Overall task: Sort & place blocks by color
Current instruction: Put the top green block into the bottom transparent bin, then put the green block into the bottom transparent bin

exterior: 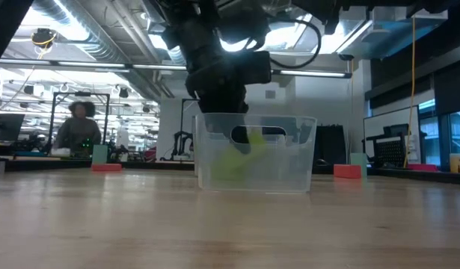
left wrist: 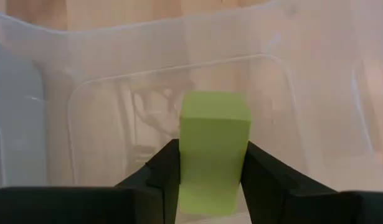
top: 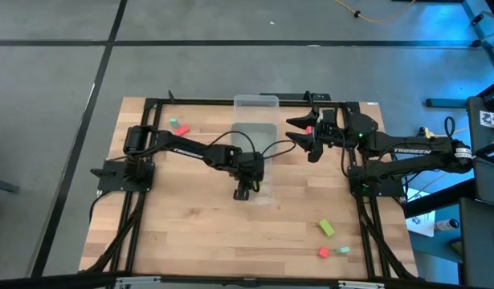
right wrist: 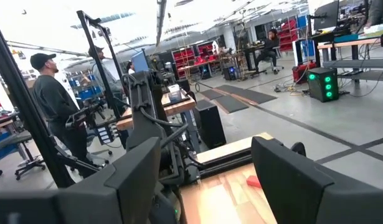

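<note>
And here's the clear plastic tray (top: 256, 103) at the middle of the table, the nearest of a row of bins reaching to the table's back edge, and the left gripper (top: 244, 191) is right over its near part. In the left wrist view the tray (left wrist: 73, 93) fills the picture, its see-through floor showing the wood beneath, and the only thing seen in it is the lime block (left wrist: 213, 149) the gripper is carrying. From the low view the tray (exterior: 297, 161) stands upright on the wood with a yellow-green blur (exterior: 233, 161) behind its wall and the dark left arm dropping into it from above. The table (top: 190, 225) is pale butcher-block wood inside a black frame, set on a grey floor marked with dark lines. Scattered blocks: a red and a mint one (top: 179, 126) near the back left, and well apart, by the front right corner, a lime bar (top: 326, 228), a red cube (top: 323, 252) and a small mint piece (top: 344, 250). Behind the table there's a bright workshop, a person seated at a bench on the left of the low view. The left jaws are clamped on the lime block, one dark finger (left wrist: 163, 174) on each side, the block standing out past the fingertips. The right gripper (top: 304, 132) hangs at the back right of the table, jaws spread wide with nothing between them, a red block (right wrist: 253, 181) on the wood beyond.
</note>
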